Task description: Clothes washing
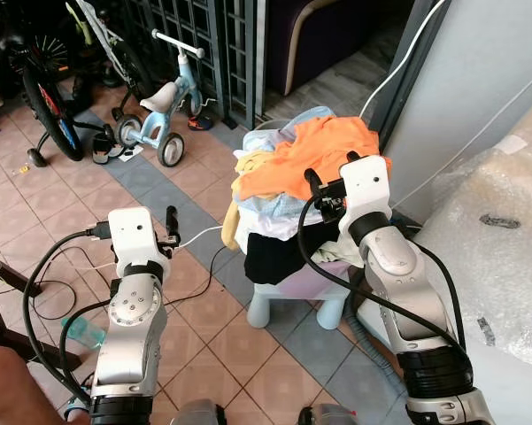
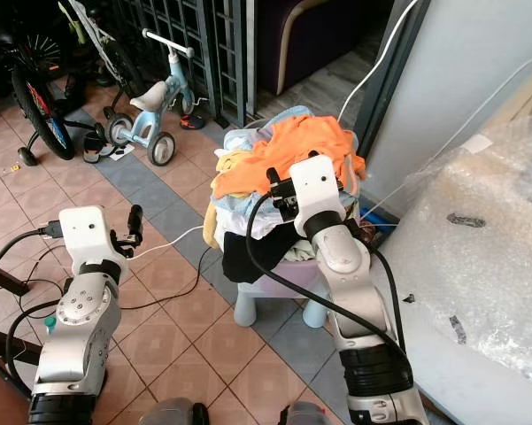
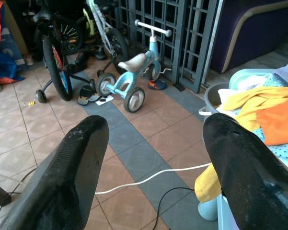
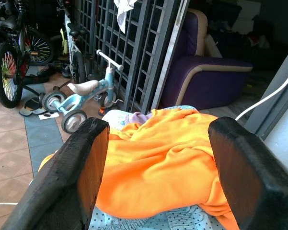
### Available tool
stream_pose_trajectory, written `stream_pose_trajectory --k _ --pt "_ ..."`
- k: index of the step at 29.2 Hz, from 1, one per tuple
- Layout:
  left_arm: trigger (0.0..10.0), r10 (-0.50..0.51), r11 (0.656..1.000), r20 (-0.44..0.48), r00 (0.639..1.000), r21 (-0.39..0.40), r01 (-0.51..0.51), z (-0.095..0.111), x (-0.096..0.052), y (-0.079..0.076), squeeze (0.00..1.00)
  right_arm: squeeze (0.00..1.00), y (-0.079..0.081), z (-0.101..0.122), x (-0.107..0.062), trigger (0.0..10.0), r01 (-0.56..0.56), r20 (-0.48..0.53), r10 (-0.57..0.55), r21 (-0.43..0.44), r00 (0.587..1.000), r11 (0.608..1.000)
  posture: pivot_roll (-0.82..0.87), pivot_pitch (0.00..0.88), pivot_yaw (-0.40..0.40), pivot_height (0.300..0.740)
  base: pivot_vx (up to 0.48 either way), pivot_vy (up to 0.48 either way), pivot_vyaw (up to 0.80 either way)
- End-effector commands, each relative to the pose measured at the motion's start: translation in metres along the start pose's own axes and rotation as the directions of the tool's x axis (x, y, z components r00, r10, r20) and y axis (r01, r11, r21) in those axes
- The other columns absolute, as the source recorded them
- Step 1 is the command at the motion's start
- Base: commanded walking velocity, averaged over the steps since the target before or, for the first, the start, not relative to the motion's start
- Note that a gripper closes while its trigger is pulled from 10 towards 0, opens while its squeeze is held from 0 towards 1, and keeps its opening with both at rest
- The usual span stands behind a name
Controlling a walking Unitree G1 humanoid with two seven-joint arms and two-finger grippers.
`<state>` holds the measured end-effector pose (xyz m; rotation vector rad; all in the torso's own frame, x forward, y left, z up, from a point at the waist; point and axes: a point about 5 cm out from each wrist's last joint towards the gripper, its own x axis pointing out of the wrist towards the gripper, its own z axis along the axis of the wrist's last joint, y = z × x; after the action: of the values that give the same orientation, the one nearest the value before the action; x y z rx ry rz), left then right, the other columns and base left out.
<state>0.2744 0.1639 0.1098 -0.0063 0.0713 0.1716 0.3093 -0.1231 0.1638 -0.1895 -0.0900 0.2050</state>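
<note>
A heap of clothes topped by a bright orange garment [image 1: 323,155] sits piled on a pale plastic stool [image 1: 288,301], which stands on the tiled floor [image 1: 204,354] beside a grey wall. Under the orange piece lie a yellow cloth [image 1: 239,190], a light blue dotted fabric [image 1: 266,205] and a black garment [image 1: 279,252] hanging down the front of the stool.

The right tool [image 4: 153,167] is raised just before the heap, level with the orange garment; the right wrist view shows its two black fingers [image 4: 81,163] set wide apart with the orange fabric between them, though not gripped. That view also takes in a dark purple armchair [image 4: 206,76] behind a dark metal grille [image 4: 134,48].

The left tool [image 3: 153,172] hangs over the floor to the left of the stool, well apart from the clothes, its fingers [image 3: 72,163] likewise spread with nothing between them. Its wrist view shows a white cable [image 3: 153,175] running across the tiles and the edge of a grey basket [image 3: 213,98] behind the heap.

A small light blue tricycle [image 1: 164,111] and a black bicycle [image 1: 49,97] stand by the grille. At the right, the head views show a large object wrapped in clear bubble plastic [image 1: 505,230].
</note>
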Motion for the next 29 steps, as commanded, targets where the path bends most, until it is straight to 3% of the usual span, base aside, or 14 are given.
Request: stream_pose_trajectory --k 1,5,9,13,18,19,20,21,23,26,28,29 --pt "10.0 0.002 1.0 0.004 1.0 0.003 -0.002 0.0 0.0 0.002 0.0 0.0 -0.001 -0.01 -0.003 10.0 0.001 -0.054 0.001 0.036 0.999 0.999 -0.02 0.104 0.005 0.74 0.458 0.0 0.0" --pt "10.0 0.001 1.0 0.006 1.0 0.001 -0.001 0.0 0.0 0.002 0.0 0.0 -0.006 -0.02 -0.012 10.0 0.015 -0.086 -0.011 0.049 0.996 0.999 -0.02 0.107 0.004 0.74 0.461 0.0 0.0" --pt "10.0 -0.007 1.0 0.004 1.0 -0.011 0.007 -0.001 -0.001 0.002 0.0 0.0 -0.009 -0.039 -0.032 10.0 0.03 -0.159 -0.018 0.075 0.987 0.997 -0.03 0.114 0.009 0.74 0.46 0.0 0.0" --pt "10.0 -0.008 1.0 -0.001 1.0 -0.007 0.008 -0.001 0.0 -0.002 0.0 0.0 -0.011 -0.05 -0.043 10.0 0.057 -0.206 -0.047 0.045 0.977 0.997 -0.03 0.121 0.015 0.74 0.219 0.0 0.0" --pt "10.0 -0.01 1.0 -0.005 1.0 -0.006 0.01 -0.002 -0.001 -0.003 0.0 0.0 -0.009 -0.054 -0.046 10.0 0.085 -0.199 -0.091 -0.038 0.976 0.996 -0.03 0.128 0.021 0.74 0.0 0.0 0.0" --pt "10.0 -0.011 1.0 -0.004 1.0 -0.005 0.011 -0.002 -0.001 -0.003 0.0 0.0 -0.009 -0.055 -0.047 10.0 0.092 -0.201 -0.097 -0.034 0.975 0.995 -0.03 0.128 0.02 0.74 0.0 0.0 0.0" --pt "10.0 -0.013 1.0 -0.006 1.0 -0.004 0.013 -0.002 -0.002 -0.003 0.0 0.0 -0.007 -0.056 -0.047 10.0 0.116 -0.208 -0.104 0.046 0.973 0.992 -0.03 0.13 0.019 0.74 0.0 0.0 0.0" --pt "10.0 -0.015 1.0 -0.007 1.0 -0.004 0.015 -0.003 -0.003 -0.003 0.0 0.0 -0.007 -0.055 -0.047 10.0 0.131 -0.206 -0.115 0.063 0.972 0.989 -0.03 0.13 0.019 0.74 0.0 0.0 0.0" --pt "10.0 -0.024 1.0 -0.005 1.0 0.005 0.024 -0.003 -0.004 -0.002 0.0 0.0 -0.004 -0.055 -0.047 10.0 0.06 -0.212 -0.047 0.055 0.976 0.997 -0.02 0.128 0.013 0.74 0.0 0.0 0.0" --pt "10.0 -0.042 0.999 -0.023 0.999 0.006 0.042 -0.005 -0.006 -0.002 0.0 0.0 -0.013 -0.067 -0.049 10.0 0.134 -0.307 -0.135 -0.023 0.942 0.991 -0.02 0.127 0.01 0.74 0.0 0.0 0.0" --pt "10.0 -0.041 0.999 -0.02 0.999 0.006 0.041 -0.005 -0.006 -0.003 0.0 0.0 -0.013 -0.075 -0.049 10.0 0.121 -0.352 -0.109 0.014 0.93 0.993 -0.01 0.126 0.008 0.74 0.0 0.0 0.0" --pt "10.0 -0.041 0.999 -0.018 0.999 0.006 0.041 -0.005 -0.006 -0.003 0.0 0.0 -0.013 -0.078 -0.048 0.0 0.123 -0.374 -0.105 0.026 0.921 0.992 -0.01 0.126 0.006 0.74 0.0 0.0 0.0"
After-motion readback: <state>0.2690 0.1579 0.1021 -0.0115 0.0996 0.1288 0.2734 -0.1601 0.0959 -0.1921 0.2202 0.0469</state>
